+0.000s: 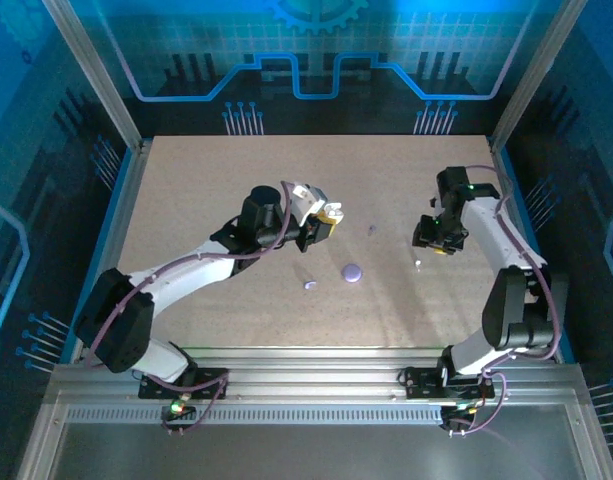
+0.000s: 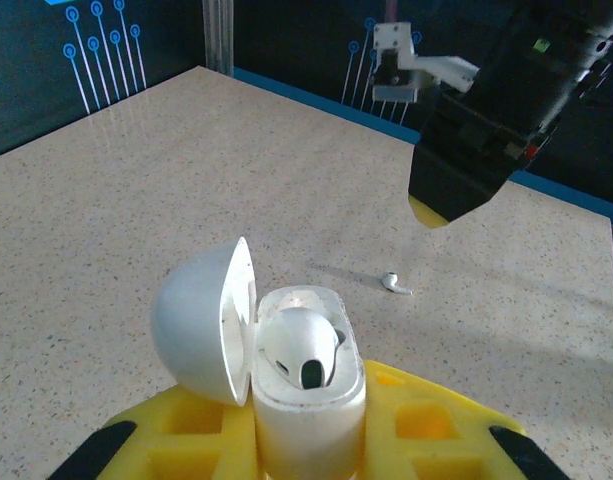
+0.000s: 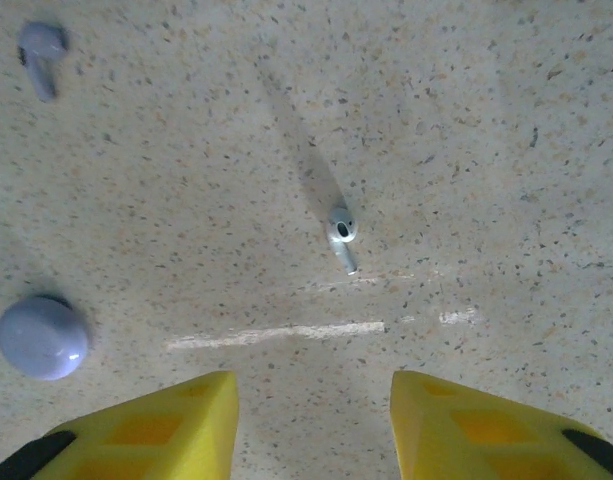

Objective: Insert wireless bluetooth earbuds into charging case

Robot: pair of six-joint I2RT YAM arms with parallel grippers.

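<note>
On the far side of the lavender case, a white case is held open

Beyond the lavender case (image 1: 352,272) and a little to its left, the left gripper (image 1: 328,218) hangs above the table (image 1: 206,200). Its yellow fingers are pinched tight on the lower shell of a white case (image 2: 306,405). That case stands upright in the grip, with its domed lid (image 2: 201,335) swung open to one side. One seated earbud (image 2: 298,350) nestles in the well, its dark opening facing up.

To the right of the lavender case, well apart from it, a loose white earbud (image 3: 340,235) lies on the bare speckled surface with its short stem flat on the table. The right gripper (image 3: 311,420) hovers over that spot, and from where I stand it sits just beyond the bud. Its two yellow fingers are parted to a middling gap, with nothing between them and nothing touching them.

The lavender case itself is shut, a smooth round pebble resting on the table about midway between the two arms. A lavender earbud (image 3: 38,50) lies beyond it and slightly to its right, apart from it. A second lavender earbud (image 1: 309,286) lies near its left side, a touch closer to the arm bases.
</note>
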